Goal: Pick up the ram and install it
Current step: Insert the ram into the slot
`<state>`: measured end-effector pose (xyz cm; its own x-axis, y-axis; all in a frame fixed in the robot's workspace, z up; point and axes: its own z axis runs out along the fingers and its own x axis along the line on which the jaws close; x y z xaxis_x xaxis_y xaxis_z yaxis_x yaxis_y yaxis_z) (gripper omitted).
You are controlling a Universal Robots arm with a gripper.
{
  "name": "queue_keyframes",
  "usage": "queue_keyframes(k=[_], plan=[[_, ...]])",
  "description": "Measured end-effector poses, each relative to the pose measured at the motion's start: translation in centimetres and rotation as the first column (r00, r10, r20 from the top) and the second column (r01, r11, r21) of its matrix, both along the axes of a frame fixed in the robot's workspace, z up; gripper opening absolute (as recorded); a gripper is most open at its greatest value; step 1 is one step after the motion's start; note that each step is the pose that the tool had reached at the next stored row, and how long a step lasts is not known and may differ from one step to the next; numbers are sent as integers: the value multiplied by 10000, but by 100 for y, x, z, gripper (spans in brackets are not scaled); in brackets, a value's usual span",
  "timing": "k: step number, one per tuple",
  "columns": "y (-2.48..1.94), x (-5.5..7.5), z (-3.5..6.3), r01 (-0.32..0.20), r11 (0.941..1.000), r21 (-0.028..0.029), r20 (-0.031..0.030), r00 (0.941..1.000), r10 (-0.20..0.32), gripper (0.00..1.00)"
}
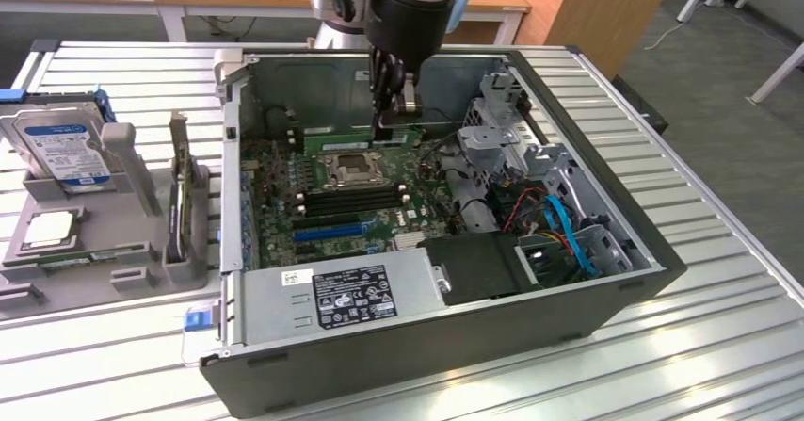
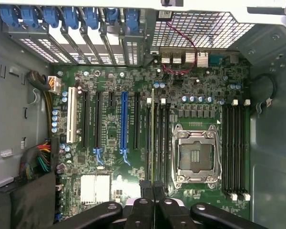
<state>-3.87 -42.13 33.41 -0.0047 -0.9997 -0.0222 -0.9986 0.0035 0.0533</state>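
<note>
I've got the gripper (image 1: 399,120) down inside the open PC case (image 1: 415,364), over the motherboard (image 1: 364,209), on the near side of the CPU socket (image 1: 348,169) in the exterior view. Jaws are almost fully closed, just a thin gap, and the ram (image 1: 358,144) sits in it, pinched by its upper edge as far as I can see. The ram stands on its long edge, green w/ a white label, running along the slot bank in front of the socket. On the wrist cam the gripper (image 2: 152,186) has both fingers (image 2: 145,195) drawn close together. The ram (image 2: 152,133) shows edge-on as a thin line, parallel w/ the black memory slots (image 2: 163,138) just beside the socket, over the side of the bank nearest the blue expansion slot (image 2: 123,121). Can't tell if it's seated in a slot or just above one. On the exterior view's left a grey fixture (image 1: 126,153) holds the hard drive (image 1: 70,148) and the processor chip (image 1: 51,228) — both outside the case.
</note>
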Motion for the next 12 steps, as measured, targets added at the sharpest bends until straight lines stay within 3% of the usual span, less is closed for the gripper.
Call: queue_keyframes(k=[12], plan=[[-8,0,-47,0,10000,0,0,10000,0,11]])
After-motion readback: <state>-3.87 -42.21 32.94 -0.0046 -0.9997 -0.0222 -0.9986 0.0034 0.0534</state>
